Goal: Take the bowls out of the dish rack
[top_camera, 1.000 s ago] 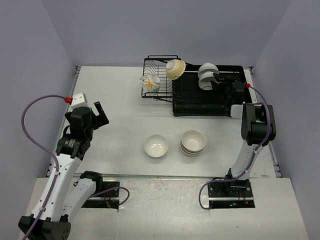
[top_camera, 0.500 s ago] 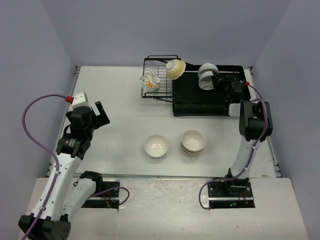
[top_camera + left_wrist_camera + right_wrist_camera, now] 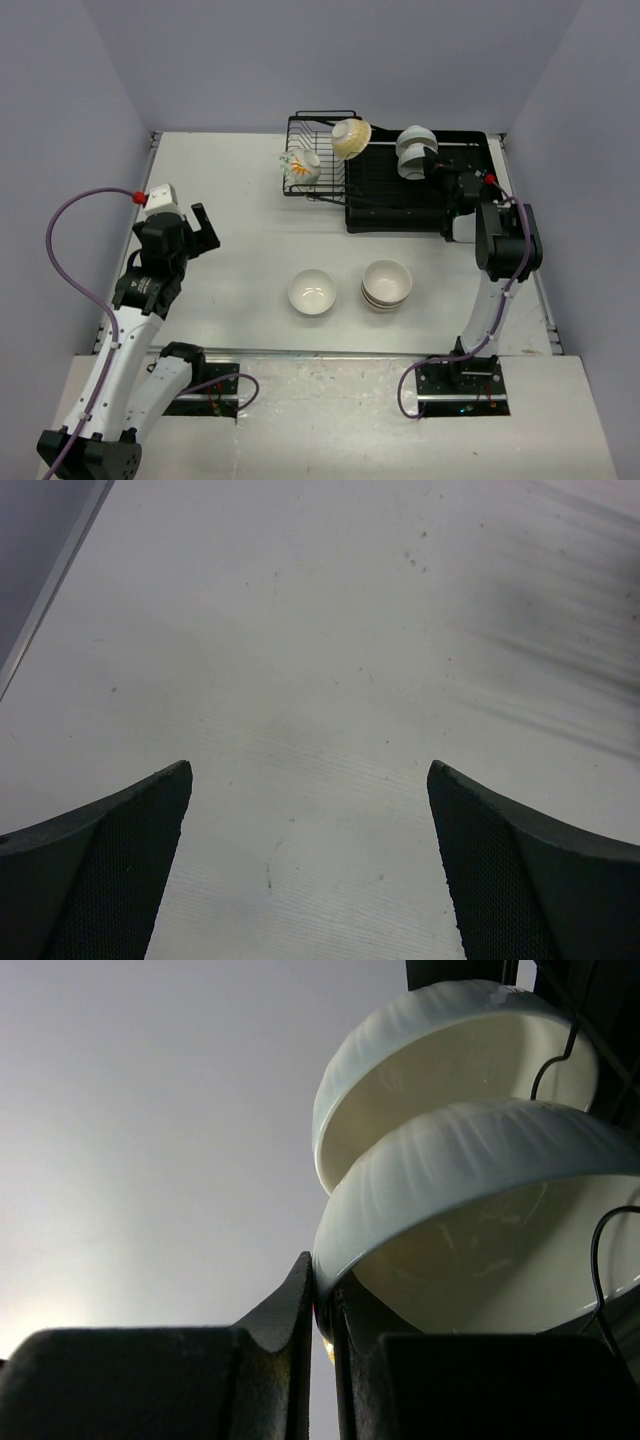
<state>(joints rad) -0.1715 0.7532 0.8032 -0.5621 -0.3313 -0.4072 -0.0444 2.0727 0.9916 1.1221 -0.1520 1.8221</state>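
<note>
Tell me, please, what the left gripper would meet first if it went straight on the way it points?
Probably the bare table: the left gripper stands open, and its wrist view shows only tabletop between and beyond its jaws, nothing else in line. How far off that surface lies is unclear.

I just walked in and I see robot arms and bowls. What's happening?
The robot is emptying the dish rack. Its right tool pinches the rim of a white bowl in the rack. The left tool hangs open over the table. Other bowls already sit on the table.
</note>
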